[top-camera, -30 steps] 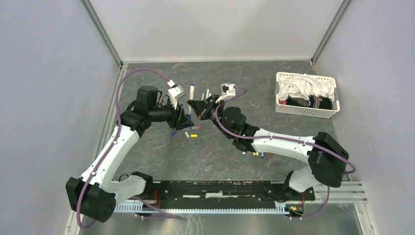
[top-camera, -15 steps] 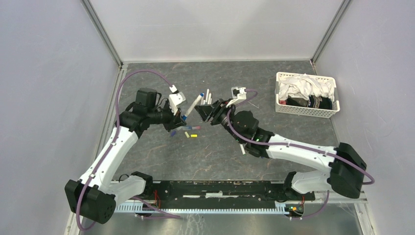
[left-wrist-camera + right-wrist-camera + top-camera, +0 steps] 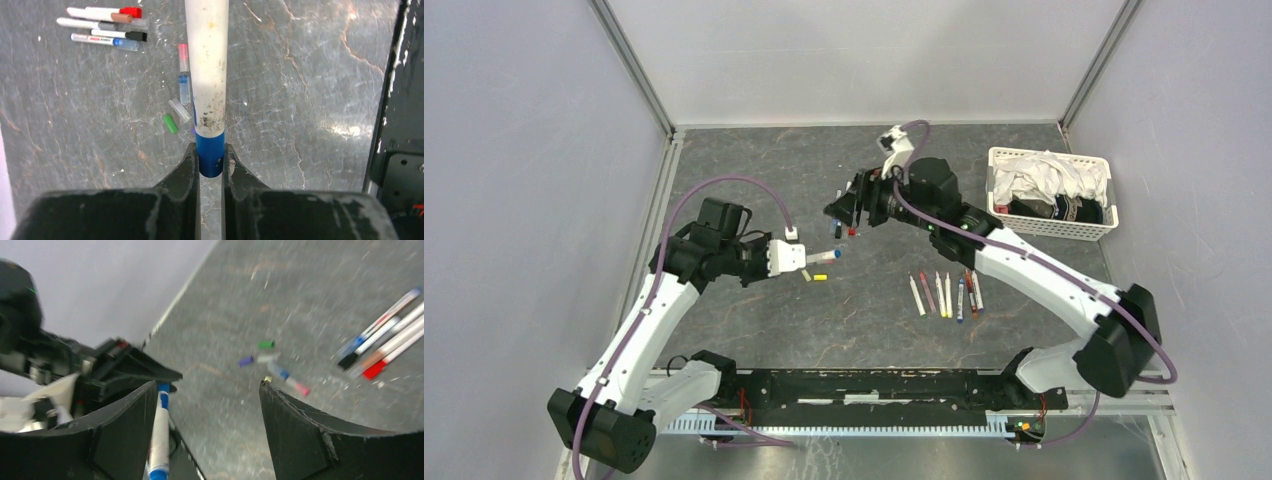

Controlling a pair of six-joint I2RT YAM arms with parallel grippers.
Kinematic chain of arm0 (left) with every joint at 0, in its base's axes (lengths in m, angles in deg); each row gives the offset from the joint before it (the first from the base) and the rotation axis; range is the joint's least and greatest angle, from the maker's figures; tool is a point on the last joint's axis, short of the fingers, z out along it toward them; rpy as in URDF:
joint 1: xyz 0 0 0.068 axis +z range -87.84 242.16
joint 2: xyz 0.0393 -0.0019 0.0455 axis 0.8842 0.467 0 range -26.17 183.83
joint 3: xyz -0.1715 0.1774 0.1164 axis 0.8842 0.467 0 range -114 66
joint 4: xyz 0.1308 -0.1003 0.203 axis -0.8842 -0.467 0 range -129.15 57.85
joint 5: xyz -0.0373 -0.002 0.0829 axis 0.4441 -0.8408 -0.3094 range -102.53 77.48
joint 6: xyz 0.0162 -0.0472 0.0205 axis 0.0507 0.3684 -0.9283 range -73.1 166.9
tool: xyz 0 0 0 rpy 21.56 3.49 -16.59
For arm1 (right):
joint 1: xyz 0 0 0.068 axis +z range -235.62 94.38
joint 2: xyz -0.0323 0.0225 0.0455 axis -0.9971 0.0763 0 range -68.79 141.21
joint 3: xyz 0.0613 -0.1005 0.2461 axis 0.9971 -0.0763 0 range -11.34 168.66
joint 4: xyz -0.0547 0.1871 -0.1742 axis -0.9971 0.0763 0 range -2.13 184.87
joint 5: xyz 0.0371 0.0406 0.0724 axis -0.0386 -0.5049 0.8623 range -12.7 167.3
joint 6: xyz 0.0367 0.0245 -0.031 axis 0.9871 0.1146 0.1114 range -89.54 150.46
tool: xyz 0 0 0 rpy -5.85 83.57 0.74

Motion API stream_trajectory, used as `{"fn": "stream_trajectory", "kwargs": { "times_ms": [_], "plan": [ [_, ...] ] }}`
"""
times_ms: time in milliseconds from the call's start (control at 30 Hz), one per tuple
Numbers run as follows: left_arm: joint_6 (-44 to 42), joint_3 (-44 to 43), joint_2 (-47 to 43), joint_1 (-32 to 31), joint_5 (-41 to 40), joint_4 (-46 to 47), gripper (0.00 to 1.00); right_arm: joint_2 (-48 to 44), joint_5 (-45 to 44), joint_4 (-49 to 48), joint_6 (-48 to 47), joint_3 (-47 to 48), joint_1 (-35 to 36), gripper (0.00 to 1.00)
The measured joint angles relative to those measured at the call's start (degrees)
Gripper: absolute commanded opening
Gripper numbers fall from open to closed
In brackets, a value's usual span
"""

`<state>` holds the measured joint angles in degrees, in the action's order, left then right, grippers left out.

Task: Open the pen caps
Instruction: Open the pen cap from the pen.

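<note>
My left gripper (image 3: 809,258) (image 3: 210,148) is shut on the blue end of a white pen (image 3: 207,65) (image 3: 827,254), which sticks out to the right above the table. The right wrist view shows that pen (image 3: 160,435) just beside my right gripper's left finger, not touching it, its near end blue too. My right gripper (image 3: 842,212) (image 3: 207,385) hangs open and empty behind it. Loose pen caps lie below: green (image 3: 170,123) (image 3: 266,344), clear (image 3: 180,110), purple (image 3: 245,361), yellow (image 3: 819,277).
Several pens (image 3: 944,294) lie in a row right of centre. A few more pens (image 3: 102,24) (image 3: 380,340) lie under my right gripper. A white basket (image 3: 1049,226) of cloth stands at the back right. Grey walls enclose the table.
My left gripper shut on the pen's blue end and drew back left and nearer with it. My right gripper opened, let go of the pen and moved a little to the right.
</note>
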<state>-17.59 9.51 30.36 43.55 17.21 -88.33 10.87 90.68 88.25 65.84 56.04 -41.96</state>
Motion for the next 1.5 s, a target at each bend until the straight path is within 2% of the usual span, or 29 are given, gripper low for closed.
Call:
{"fn": "stream_trajectory", "kwargs": {
  "times_ms": [167, 367, 867, 1067, 1133, 1167, 1200, 1367, 1500],
  "plan": [
    [-7.17, 0.0, -0.61, -2.4, -0.52, -4.13, 0.02, 8.48, 13.55, 4.9, -0.79, 1.36, -0.17, 0.79],
    [-11.54, 0.7, -0.61, -4.76, -1.49, -6.47, 0.02, 13.07, 23.67, 8.09, -0.7, 1.49, 0.31, 0.76],
    [-15.78, 0.72, 1.79, -8.55, -5.55, -7.74, 0.02, 16.09, 32.26, 7.04, 0.72, 1.84, 4.28, 0.66],
    [-15.8, 0.72, 3.19, -9.4, -9.2, -5.6, 0.02, 18.23, 33.29, 7.04, 1.49, 1.84, 7.67, 0.43],
    [-15.8, 0.72, 3.21, -9.62, -10.25, -4.9, 0.02, 18.34, 33.62, 6.8, 2.05, 1.81, 7.89, 0.25],
    [-15.8, 0.72, 3.21, -9.66, -10.49, -4.59, 0.02, 18.34, 33.66, 6.6, 2.29, 1.79, 7.85, 0.1],
    [-15.8, 0.72, 3.21, -9.73, -10.73, -4.52, 0.02, 18.34, 33.11, 6.67, 2.38, 1.77, 7.78, 0.0],
    [-16.11, 0.79, 3.93, -10.47, -12.37, -2.56, 0.02, 17.2, 31.47, 5.99, 2.05, -1.36, 6.78, 0.0],
    [-16.92, 2.01, 5.57, -12.11, -11.1, 1.64, 0.02, 12.0, 27.02, 3.5, 1.18, -7.82, 6.03, 0.0]
  ]
}}
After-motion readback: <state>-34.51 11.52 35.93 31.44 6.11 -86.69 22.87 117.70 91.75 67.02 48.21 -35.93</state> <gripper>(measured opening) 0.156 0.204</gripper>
